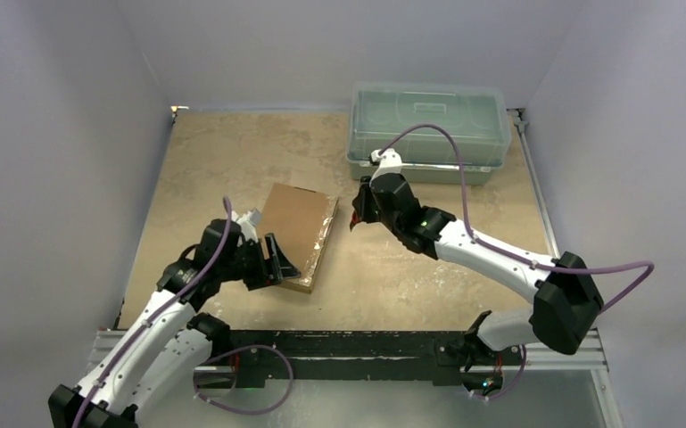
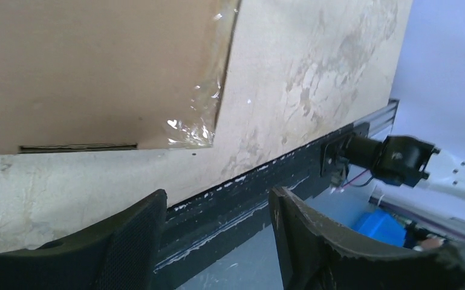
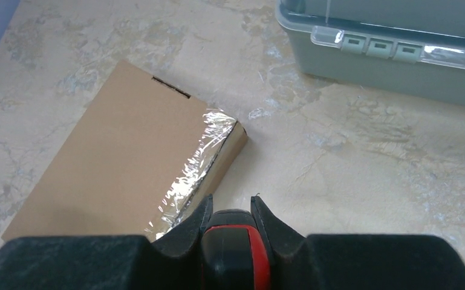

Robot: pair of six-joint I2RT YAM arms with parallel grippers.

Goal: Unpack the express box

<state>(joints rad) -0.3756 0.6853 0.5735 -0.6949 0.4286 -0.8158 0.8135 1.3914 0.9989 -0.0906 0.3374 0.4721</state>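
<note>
Box (image 1: 296,230): lying flat and shut on the bench (image 1: 392,276), taped edge (image 3: 190,175) facing right.
Left hand (image 1: 272,261): hovering at the box's near edge, jaws partly apart and gripping nothing; probably placed to steady it.
Right hand (image 1: 357,214): clamping a red tool (image 3: 236,254) just beside the tape, likely for cutting.

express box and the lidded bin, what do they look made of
Express box: matte brown cardboard, judging by its flat tan face and cut slot; the shiny crinkled strip along one edge looks like clear plastic tape. Bin: probably plastic, translucent grey-green, smooth and glossy, with a clearer lid.
</note>
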